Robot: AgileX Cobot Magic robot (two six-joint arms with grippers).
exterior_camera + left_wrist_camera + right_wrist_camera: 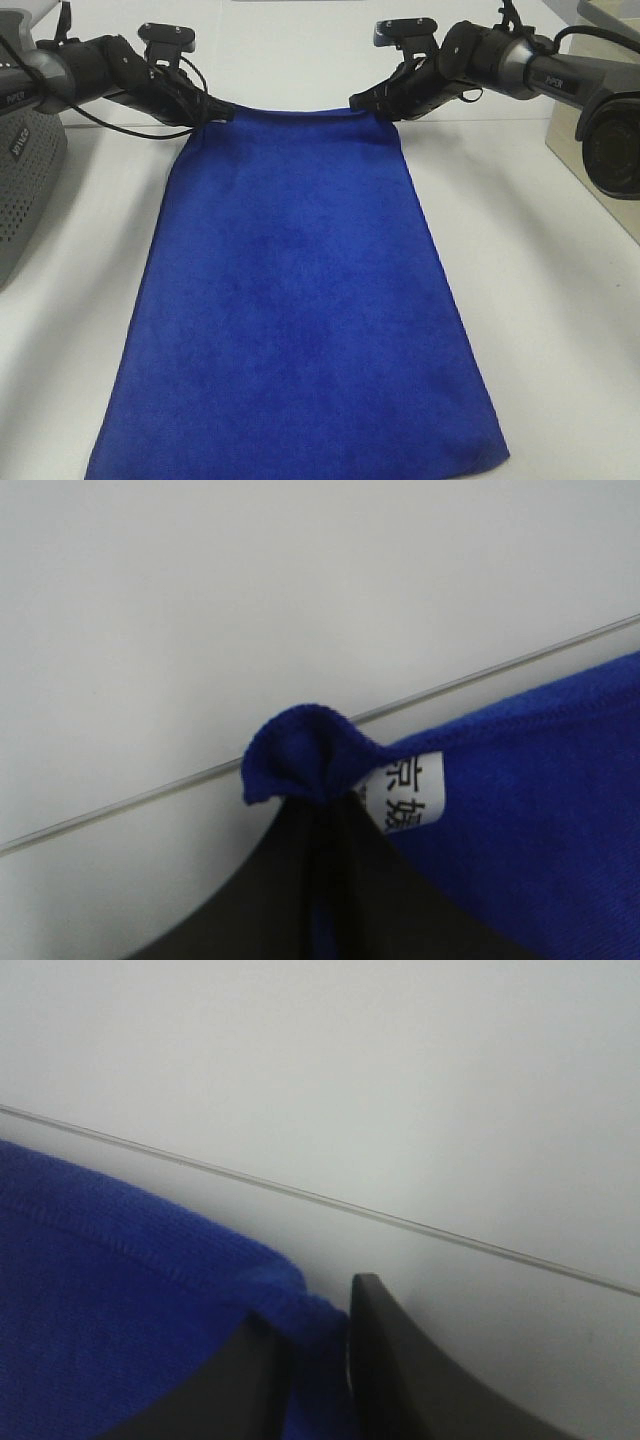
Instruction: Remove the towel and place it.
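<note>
Here the towel (flat) has its far corners between both jaws.

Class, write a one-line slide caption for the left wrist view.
Left gripper fingers pinch a bunched corner of the blue towel beside its white tag, over a white table.

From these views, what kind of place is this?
Probably a robotics lab bench, not a home: a bare white table, two arms holding a blue towel by its far corners, and grey equipment housings at the table's edges.
</note>
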